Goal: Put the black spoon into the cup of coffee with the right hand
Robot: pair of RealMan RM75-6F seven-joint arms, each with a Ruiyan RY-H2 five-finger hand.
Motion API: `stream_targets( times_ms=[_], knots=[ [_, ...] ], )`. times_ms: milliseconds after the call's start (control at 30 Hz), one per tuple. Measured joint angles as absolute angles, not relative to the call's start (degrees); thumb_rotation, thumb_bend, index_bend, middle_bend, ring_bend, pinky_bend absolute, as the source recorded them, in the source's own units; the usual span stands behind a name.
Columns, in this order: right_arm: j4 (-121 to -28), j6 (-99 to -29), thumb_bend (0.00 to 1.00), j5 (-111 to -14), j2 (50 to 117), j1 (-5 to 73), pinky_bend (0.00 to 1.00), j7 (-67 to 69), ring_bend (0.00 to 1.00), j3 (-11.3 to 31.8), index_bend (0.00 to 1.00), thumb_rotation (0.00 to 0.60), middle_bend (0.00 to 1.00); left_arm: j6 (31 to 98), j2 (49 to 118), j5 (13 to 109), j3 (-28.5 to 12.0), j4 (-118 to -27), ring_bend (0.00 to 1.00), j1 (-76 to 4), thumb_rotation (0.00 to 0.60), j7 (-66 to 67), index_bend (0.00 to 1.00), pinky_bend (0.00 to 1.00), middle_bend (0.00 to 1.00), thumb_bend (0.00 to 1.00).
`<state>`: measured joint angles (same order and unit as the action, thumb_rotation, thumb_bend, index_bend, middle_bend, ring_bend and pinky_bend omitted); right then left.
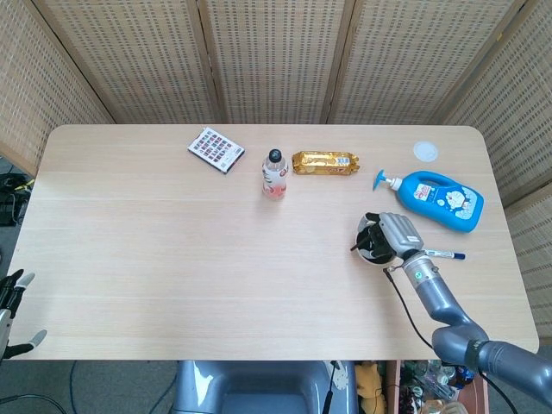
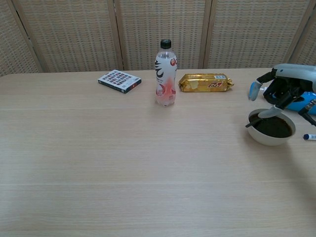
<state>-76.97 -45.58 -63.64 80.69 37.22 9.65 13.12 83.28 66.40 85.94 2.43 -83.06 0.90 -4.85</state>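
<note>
R hand (image 2: 284,91) fingers apart, empty.

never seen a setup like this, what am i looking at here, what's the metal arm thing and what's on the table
It is a two-armed robot with human-like hands, steered remotely by a person. One picture looks down from its head, the other looks forward from its chest.

The grey right hand hangs just above a white cup of dark coffee. A black spoon leans in the cup, handle poking over the rim; the hand appears to have let go. The left hand shows only at the head view's edge, fingers spread, holding nothing.

On the pale wooden table also lie a patterned card box, a pink drink bottle with a black cap, a gold biscuit packet, a blue pump bottle and a pen.
</note>
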Motion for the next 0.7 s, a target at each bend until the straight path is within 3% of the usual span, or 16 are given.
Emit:
stream_targets(
  times_ms=[233,433,600,700],
  knots=[
    [-83.7,-53.8,0.11,-65.0,77.7,33.4,0.94,8.8,0.83,13.3,0.5,0.6,0.73,83.5,66.4,86.1,2.4,-83.3,0.0,1.0,0.6,-4.7,0.0,0.0,0.0,0.23],
    [-87.1,-66.1,0.18,-67.5,77.0,28.6,0.85,3.5,0.68,12.3,0.51,0.6,0.63,85.2,66.9,87.0,1.9,-83.2,0.0,1.0,0.6,-4.8,0.0,0.0,0.0,0.23],
    [-89.4,-77.2,0.19,-70.2,77.3,23.5,0.63,-2.5,0.48,11.0,0.51,0.6,0.5,86.4,67.1,87.7,1.7,-83.0,0.0,1.1,0.6,-4.9,0.0,0.0,0.0,0.23],
    [-91.2,-81.8,0.19,-72.1,77.2,20.4,0.37,-6.0,0.29,9.6,0.48,0.6,0.38,87.1,67.4,88.1,1.7,-82.9,0.0,1.3,0.6,-4.6,0.0,0.0,0.0,0.22]
  ],
)
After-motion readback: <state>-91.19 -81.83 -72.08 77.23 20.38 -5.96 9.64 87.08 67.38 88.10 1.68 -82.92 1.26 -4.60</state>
